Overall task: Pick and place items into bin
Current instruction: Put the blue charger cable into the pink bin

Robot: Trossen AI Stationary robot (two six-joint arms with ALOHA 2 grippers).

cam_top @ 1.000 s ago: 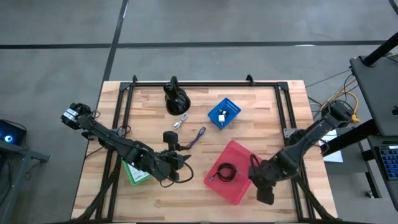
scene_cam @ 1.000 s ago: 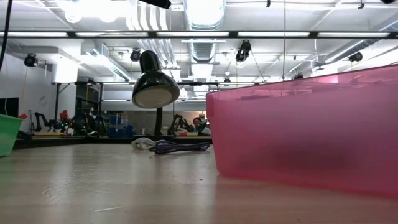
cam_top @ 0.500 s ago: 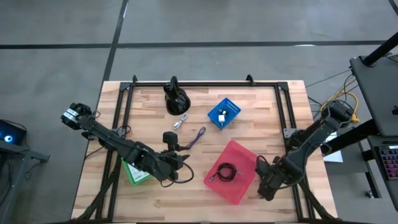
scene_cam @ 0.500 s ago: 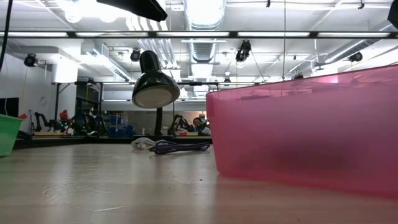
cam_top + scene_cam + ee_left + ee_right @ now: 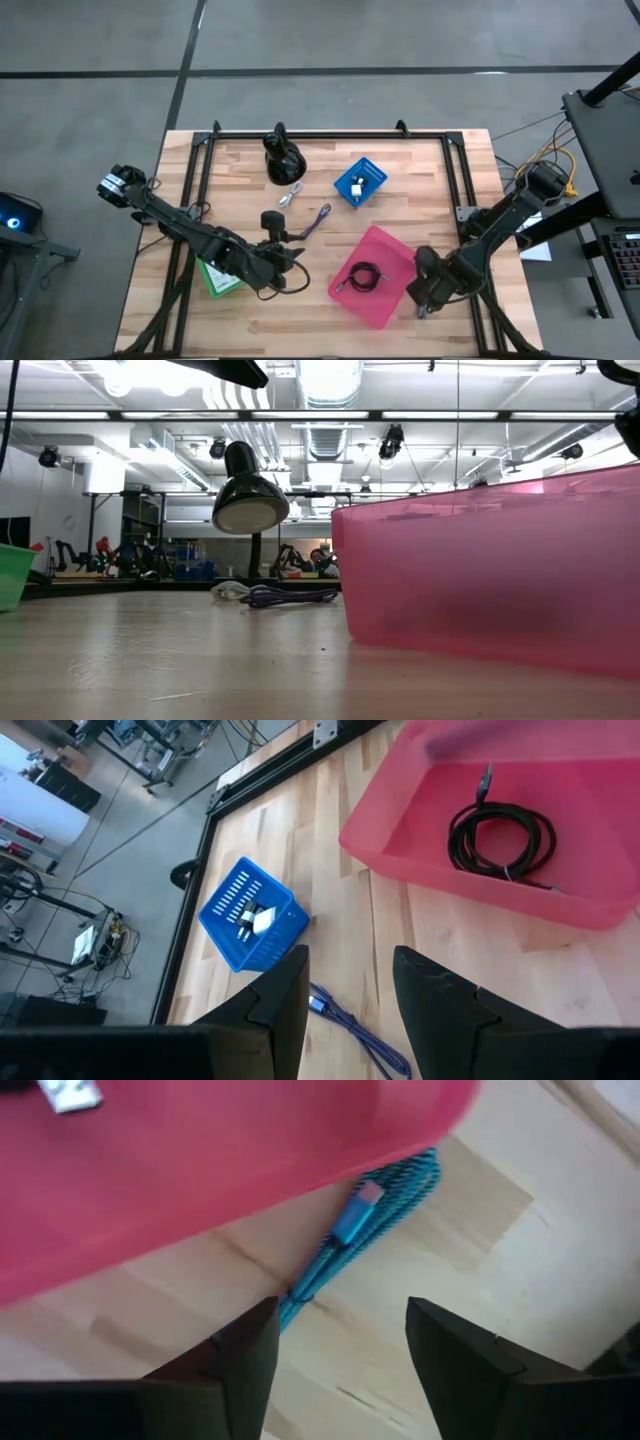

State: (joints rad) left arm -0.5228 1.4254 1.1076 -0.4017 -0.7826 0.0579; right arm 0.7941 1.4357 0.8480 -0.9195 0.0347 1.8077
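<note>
Looking down, only the black coiled cable (image 5: 362, 278) lies in my red bin (image 5: 390, 252); the purple cable (image 5: 318, 220) waits on wood. Past my left gripper (image 5: 348, 990), fingers part-open and empty. Beneath my right gripper (image 5: 340, 1345), fingers spread, the braided blue cable (image 5: 372, 1212) lies beside the bin.

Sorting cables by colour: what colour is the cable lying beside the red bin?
Blue cable, with a light blue plug; right wrist view shows it best.
</note>
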